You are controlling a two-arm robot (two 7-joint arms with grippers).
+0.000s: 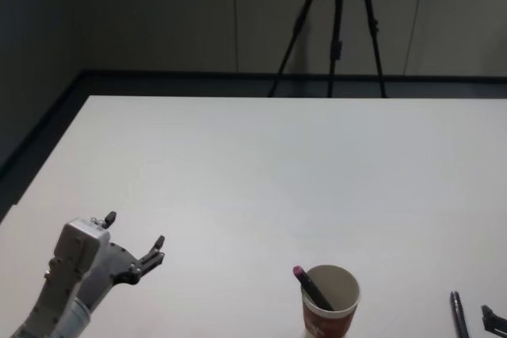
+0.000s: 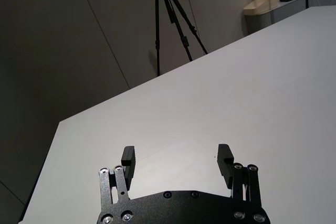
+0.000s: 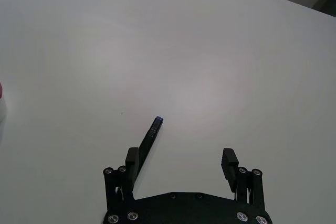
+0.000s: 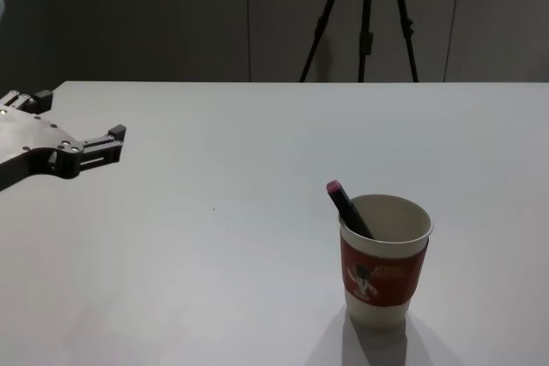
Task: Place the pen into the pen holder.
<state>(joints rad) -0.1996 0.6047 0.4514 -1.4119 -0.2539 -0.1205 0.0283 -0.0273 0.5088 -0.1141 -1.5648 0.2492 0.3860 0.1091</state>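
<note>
At table's near right, dark pen (image 1: 456, 311) lies flat, apart from pen holder (image 4: 384, 273), which holds pink-capped pen (image 4: 344, 204). Right gripper (image 3: 179, 156) spread open, pen off-centre by one finger: centre barrel before closing. Left gripper (image 2: 176, 157) open, idle at left.

on the table (image 1: 238, 164) the pen holder (image 4: 383, 276) stands near the front, right of centre, with a pen (image 4: 343, 203) leaning leftward in it. a second pen (image 1: 457, 310) lies to its right, beside the right gripper (image 3: 179, 157). the left gripper (image 1: 135, 229) is at front left, and a tripod (image 1: 337, 29) stands behind the table.
</note>
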